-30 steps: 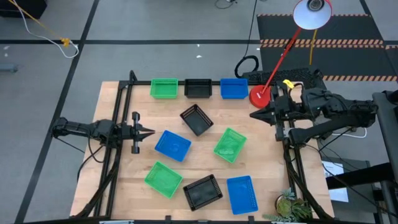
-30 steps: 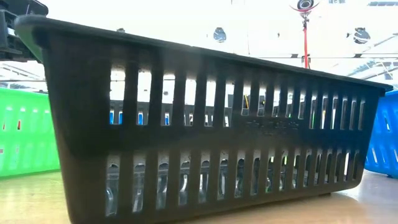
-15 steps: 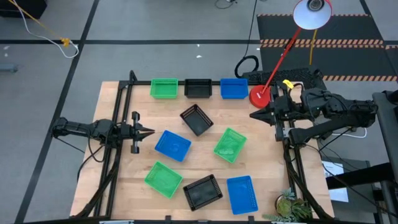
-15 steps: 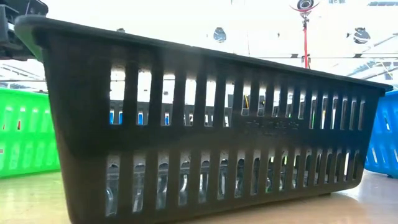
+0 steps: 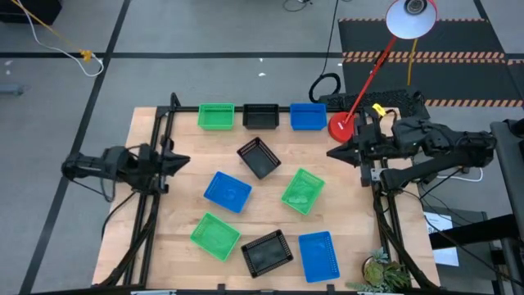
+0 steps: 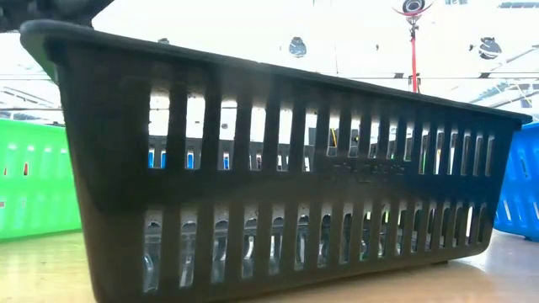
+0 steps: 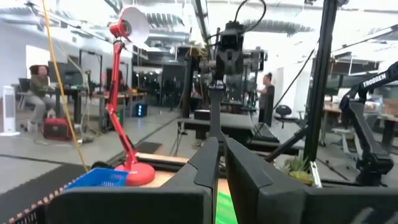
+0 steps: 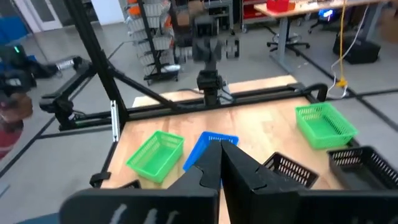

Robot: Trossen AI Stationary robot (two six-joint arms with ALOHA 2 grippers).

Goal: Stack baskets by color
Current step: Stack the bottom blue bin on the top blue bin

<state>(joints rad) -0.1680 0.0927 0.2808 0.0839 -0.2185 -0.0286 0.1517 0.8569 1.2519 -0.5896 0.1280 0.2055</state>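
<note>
Nothing is stacked yet: nine small rectangular mesh-sided plastic baskets sit singly on the light wooden table (image 5: 164,246). Three stand in a row along the far edge: green (image 5: 216,116), black (image 5: 261,116), blue (image 5: 308,116). The other six lie scattered at odd angles between the two arms: a black one (image 5: 259,157), a blue one (image 5: 228,191), a green one (image 5: 303,190), and, nearer the front edge, green (image 5: 215,235), black (image 5: 267,251) and blue (image 5: 318,255).

The left gripper (image 5: 173,161) hangs at the table's left edge, fingers nearly together, holding nothing; the closest loose basket, the blue one, lies ahead of it and toward the front. The right gripper (image 5: 337,153) waits at the right edge, fully closed and empty, with the red round lamp base (image 5: 341,126) just beside it.

The likely trouble is the loose baskets' skew: a grip on a thin mesh wall could twist or tip a light basket, or a nearly closed gripper could shove it instead. The right arm could also knock the lamp.

The only legible writing is "TROSSEN" on a far arm (image 7: 373,81) in the left wrist view.
</note>
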